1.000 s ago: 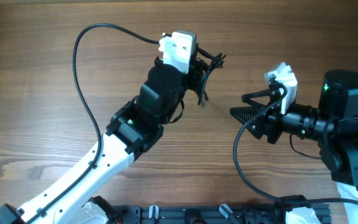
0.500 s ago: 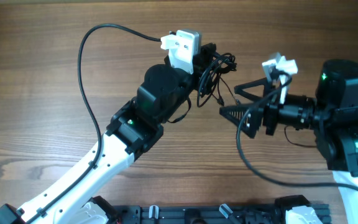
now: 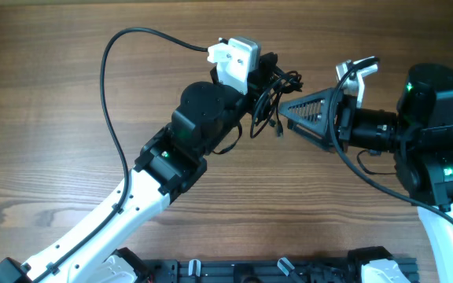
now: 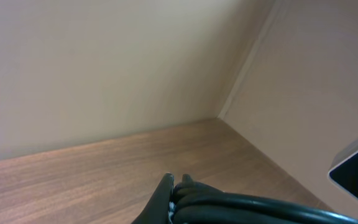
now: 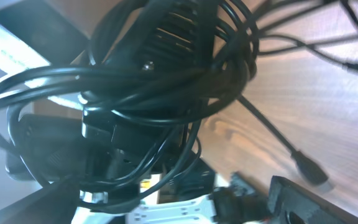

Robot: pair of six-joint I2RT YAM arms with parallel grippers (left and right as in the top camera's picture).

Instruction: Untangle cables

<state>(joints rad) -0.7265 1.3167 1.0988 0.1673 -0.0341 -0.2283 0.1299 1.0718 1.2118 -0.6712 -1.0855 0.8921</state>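
A tangled bundle of black cables (image 3: 272,88) hangs from my left gripper (image 3: 262,79), which is shut on it above the wooden table. In the left wrist view a dark fingertip (image 4: 166,186) presses against the thick black cables (image 4: 241,205). My right gripper (image 3: 288,110) is open, its fingers pointing left, right beside the bundle. The right wrist view is filled with the looped cables (image 5: 154,81); a loose plug end (image 5: 309,169) dangles over the table, and one right finger (image 5: 309,202) shows at the bottom right.
The wooden table (image 3: 46,94) lies under both arms. The left arm's own black cable (image 3: 104,102) arcs out to the left. A black rail (image 3: 234,271) runs along the front edge. A beige wall (image 4: 104,62) stands beyond the table.
My right gripper has moved left and up to the bundle and its wrist has rolled. My left gripper has shifted slightly right with the cables in it.
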